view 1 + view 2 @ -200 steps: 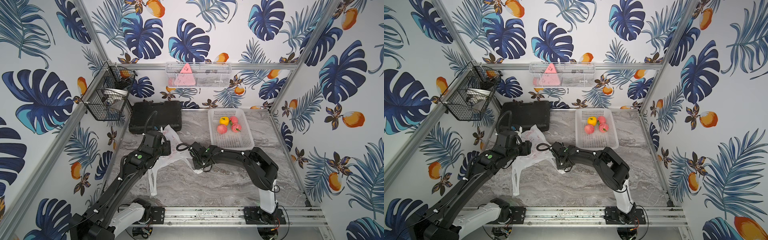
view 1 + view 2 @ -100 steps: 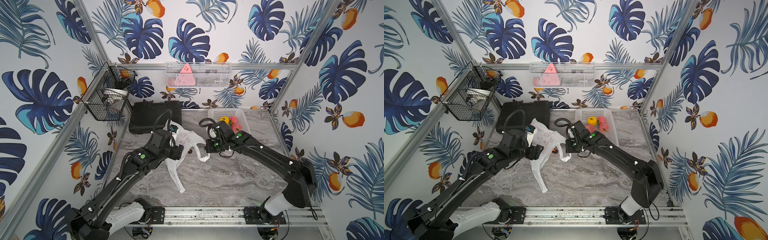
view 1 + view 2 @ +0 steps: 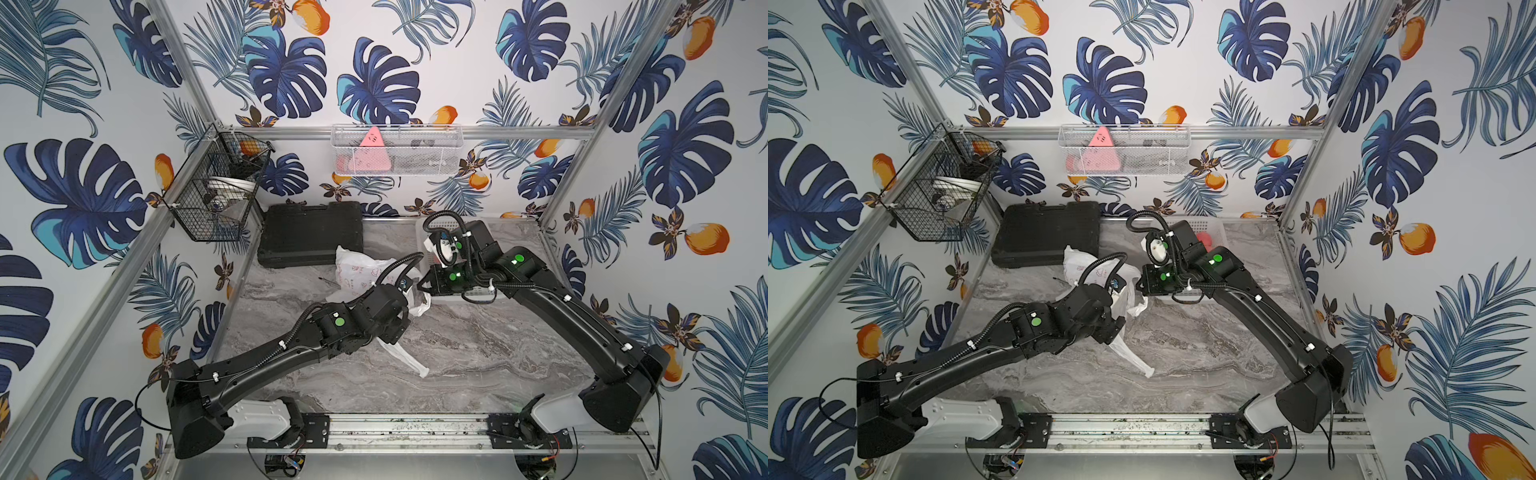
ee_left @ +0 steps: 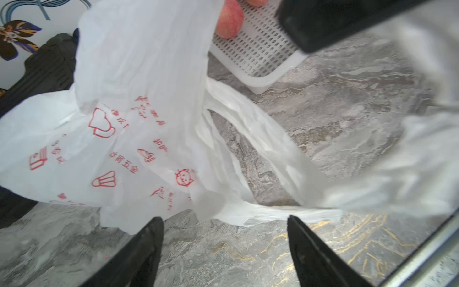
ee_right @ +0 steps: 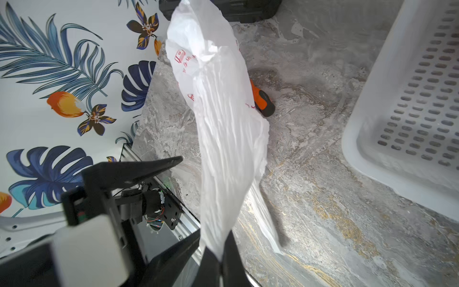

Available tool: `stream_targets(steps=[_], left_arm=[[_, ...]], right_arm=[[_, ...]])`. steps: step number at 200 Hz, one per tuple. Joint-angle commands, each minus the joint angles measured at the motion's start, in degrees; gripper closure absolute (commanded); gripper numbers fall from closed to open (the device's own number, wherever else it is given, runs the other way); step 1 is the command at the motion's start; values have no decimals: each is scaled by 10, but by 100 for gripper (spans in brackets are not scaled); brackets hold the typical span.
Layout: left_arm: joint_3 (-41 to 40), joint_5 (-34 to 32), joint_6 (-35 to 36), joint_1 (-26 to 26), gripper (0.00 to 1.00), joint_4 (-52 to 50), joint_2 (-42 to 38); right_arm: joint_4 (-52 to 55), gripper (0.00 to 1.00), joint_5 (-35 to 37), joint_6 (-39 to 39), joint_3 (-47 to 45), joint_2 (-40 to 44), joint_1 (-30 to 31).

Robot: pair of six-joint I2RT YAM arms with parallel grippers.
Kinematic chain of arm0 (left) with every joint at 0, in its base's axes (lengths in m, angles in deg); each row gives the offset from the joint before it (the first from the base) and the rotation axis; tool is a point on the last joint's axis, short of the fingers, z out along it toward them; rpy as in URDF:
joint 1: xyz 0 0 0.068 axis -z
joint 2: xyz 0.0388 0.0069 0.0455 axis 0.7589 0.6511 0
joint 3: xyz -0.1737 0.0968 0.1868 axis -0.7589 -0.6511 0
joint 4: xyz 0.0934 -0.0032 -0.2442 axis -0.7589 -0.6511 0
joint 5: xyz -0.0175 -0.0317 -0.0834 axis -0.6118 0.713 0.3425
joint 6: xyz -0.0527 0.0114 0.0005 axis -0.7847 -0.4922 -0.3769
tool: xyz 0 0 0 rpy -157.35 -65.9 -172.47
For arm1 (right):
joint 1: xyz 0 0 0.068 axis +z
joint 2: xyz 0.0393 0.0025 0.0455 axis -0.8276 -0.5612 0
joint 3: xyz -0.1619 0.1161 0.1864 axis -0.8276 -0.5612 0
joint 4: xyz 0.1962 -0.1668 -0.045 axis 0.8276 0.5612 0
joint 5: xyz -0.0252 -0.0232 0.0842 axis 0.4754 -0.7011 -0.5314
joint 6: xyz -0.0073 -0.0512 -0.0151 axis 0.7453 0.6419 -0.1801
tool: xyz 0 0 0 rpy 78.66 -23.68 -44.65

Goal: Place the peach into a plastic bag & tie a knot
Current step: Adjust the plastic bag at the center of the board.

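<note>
The plastic bag [image 3: 359, 270], white with red prints, lies crumpled by the black case, and one handle [image 3: 409, 361] trails toward the front. My right gripper [image 5: 216, 251] is shut on a bunched part of the bag [image 5: 223, 139], which stretches away from it toward the case. My left gripper [image 4: 223, 220] stands open just short of the bag [image 4: 119, 139], with nothing between its fingers. Several peaches rest in the white basket [image 4: 263, 52]; another view shows a peach [image 3: 1204, 240] behind the right arm. No knot is in view.
A black tool case [image 3: 309, 235] lies at the back left. An orange-handled tool [image 5: 263, 102] lies beside the bag. The white basket [image 3: 1204, 226] sits under the right arm. A wire basket [image 3: 216, 195] hangs on the left wall and a mesh shelf [image 3: 395, 149] on the back wall.
My right gripper has shut on the bag and moved up and back toward the basket. The left gripper has opened wider and moved right. Part of the bag has been lifted.
</note>
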Motion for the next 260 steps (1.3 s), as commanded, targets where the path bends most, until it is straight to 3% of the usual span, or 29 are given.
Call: stream_targets(steps=[1,39,68,102,128,208,237,260], left_arm=[[-15,-59,-9,1,18,46,3],[11,-101,-58,1,15,85,45],[30,-72,-80,1,14,86,29],[54,57,26,-17,14,6,-52],[78,102,109,-31,15,-51,-65],[211,347,239,-107,18,-56,55],[209,335,260,-117,22,-50,85],[188,334,268,-126,34,-21,83]], right_arm=[[5,95,-41,-9,12,11,-2],[-16,95,-80,-37,18,14,-4],[-25,95,-91,-42,22,12,-4],[44,93,-73,17,53,-5,-8],[94,91,-65,76,81,-18,-6],[111,90,-17,177,75,-7,11],[103,91,-30,182,88,-14,10],[88,91,-60,177,96,-18,6]])
